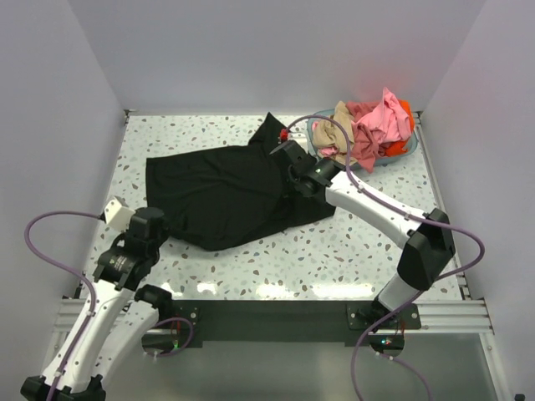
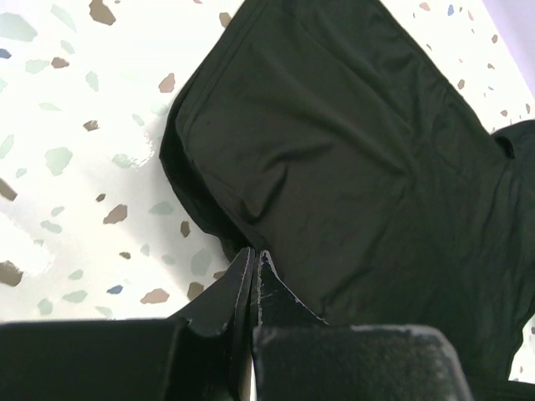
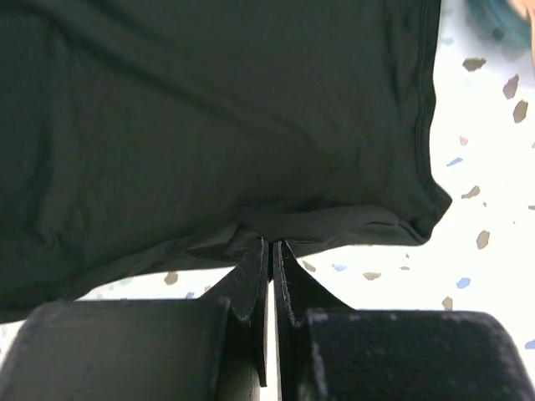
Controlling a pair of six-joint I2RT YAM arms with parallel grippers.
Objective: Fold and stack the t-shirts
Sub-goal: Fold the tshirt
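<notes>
A large black t-shirt (image 1: 226,192) lies spread over the middle of the speckled table. My left gripper (image 1: 160,220) is at its near left corner; in the left wrist view the left gripper (image 2: 253,251) is shut, its tips pinching the folded edge of the black t-shirt (image 2: 351,142). My right gripper (image 1: 286,179) is over the shirt's right side. In the right wrist view the right gripper (image 3: 271,242) is shut on the puckered hem of the black t-shirt (image 3: 217,109), and that hem is lifted off the table. Pink (image 1: 380,117), tan (image 1: 343,117) and orange-red (image 1: 406,110) t-shirts are heaped in the basket.
A teal round basket (image 1: 399,155) stands at the back right corner, close behind my right wrist. White walls enclose the table on the left, back and right. A dark rail (image 1: 276,313) with both arm bases runs along the near edge.
</notes>
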